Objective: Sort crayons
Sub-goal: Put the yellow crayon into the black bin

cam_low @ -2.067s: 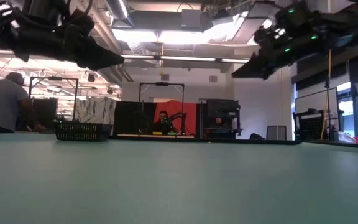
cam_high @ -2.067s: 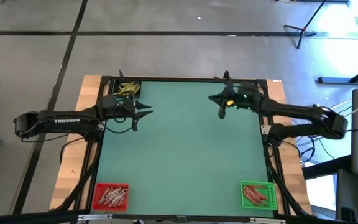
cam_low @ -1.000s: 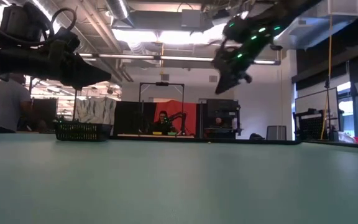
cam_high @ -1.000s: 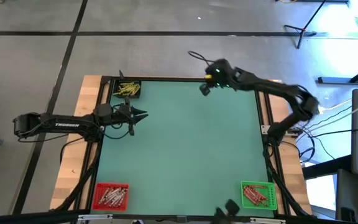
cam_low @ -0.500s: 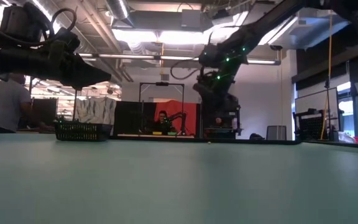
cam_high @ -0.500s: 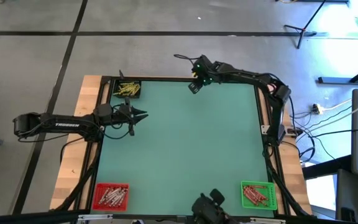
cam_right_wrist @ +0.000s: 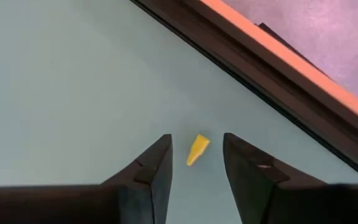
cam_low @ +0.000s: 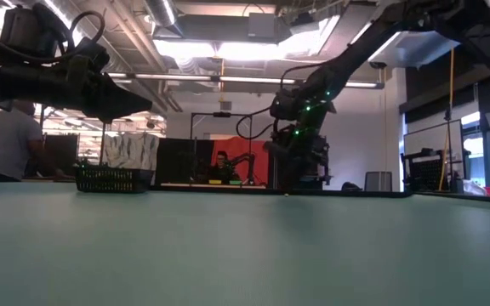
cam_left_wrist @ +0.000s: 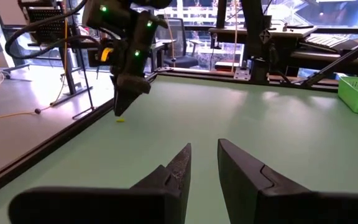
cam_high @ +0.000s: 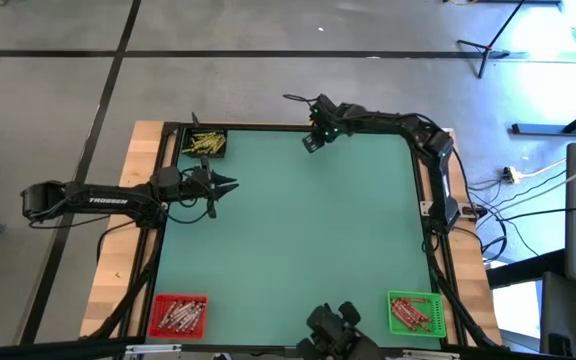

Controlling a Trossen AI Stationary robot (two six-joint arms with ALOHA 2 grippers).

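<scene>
Right gripper (cam_right_wrist: 194,163): at table's 12 o'clock edge, fingers parted, straddling one yellow crayon piece (cam_right_wrist: 197,150) lying on the green mat (cam_high: 298,230), not gripped. Left gripper (cam_high: 230,184): at 9 o'clock, narrow gap, empty.

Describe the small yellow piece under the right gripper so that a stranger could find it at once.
Start at the green mat's far edge, near the black frame rail. There the right gripper points down with open fingers, and the yellow crayon piece lies between them. It lies alone on the mat, short and tapered.
</scene>
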